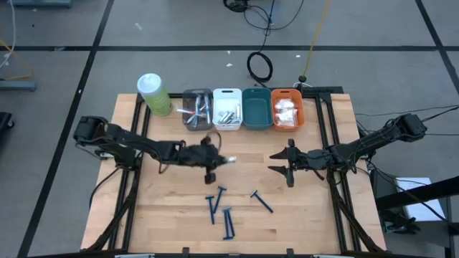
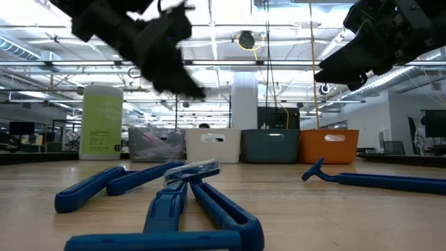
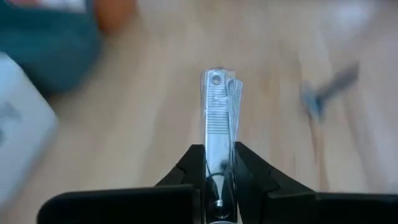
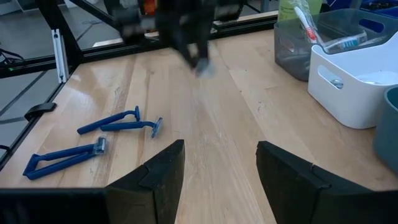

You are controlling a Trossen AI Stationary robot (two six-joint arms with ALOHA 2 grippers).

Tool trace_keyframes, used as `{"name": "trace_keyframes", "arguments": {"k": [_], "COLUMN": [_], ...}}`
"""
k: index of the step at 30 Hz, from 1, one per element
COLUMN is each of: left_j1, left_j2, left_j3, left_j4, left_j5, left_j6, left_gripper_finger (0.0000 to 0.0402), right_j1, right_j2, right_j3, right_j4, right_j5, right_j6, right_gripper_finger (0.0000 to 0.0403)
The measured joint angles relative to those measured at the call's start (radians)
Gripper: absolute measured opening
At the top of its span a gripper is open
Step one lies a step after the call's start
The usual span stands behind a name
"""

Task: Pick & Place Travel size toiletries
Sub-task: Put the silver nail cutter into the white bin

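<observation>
Left arm: we extend it from the table's 9 o'clock edge toward centre, wrist raised above the surface. Left gripper: fingers clamped on a slim silvery stick, which projects forward between them.

Right arm: we reach in from 3 o'clock. Right gripper: fingers parted, holding nothing, hovering above the table.

no readable text anywhere, pale-green cylinder label print too blurred to make out, bins unmarked, nail clipper shows no legible brand
</observation>
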Motion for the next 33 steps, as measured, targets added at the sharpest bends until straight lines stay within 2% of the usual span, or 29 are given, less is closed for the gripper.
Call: {"name": "trace_keyframes", "arguments": {"k": [7, 11, 14, 21, 25, 33], "left_j1": [0.117, 0.201, 0.262, 0.413, 0.472, 0.520], "left_j2": [-0.052, -0.039, -0.037, -0.038, 0.004, 0.176], "left_j3": [0.015, 0.075, 0.131, 0.203, 0.203, 0.203], "left_j4": [0.195, 0.211, 0.170, 0.032, -0.018, 0.109], "left_j5": [-0.051, -0.104, -0.142, -0.154, -0.153, -0.142], "left_j6": [0.005, -0.019, -0.062, -0.189, -0.262, -0.324], "left_gripper_finger": [0.0039, 0.0039, 0.0039, 0.0039, 0.0039, 0.0039], "right_j1": [0.000, 0.000, 0.000, 0.000, 0.000, 0.000], "right_j2": [0.000, 0.000, 0.000, 0.000, 0.000, 0.000], "right_j3": [0.000, 0.000, 0.000, 0.000, 0.000, 0.000], "right_j4": [0.000, 0.000, 0.000, 0.000, 0.000, 0.000], "right_j5": [0.000, 0.001, 0.002, 0.002, 0.003, 0.003], "right_j6": [0.000, 0.000, 0.000, -0.003, -0.010, -0.009], "right_gripper_finger": [0.0187, 0.0187, 0.0187, 0.0187, 0.0187, 0.0187]}}
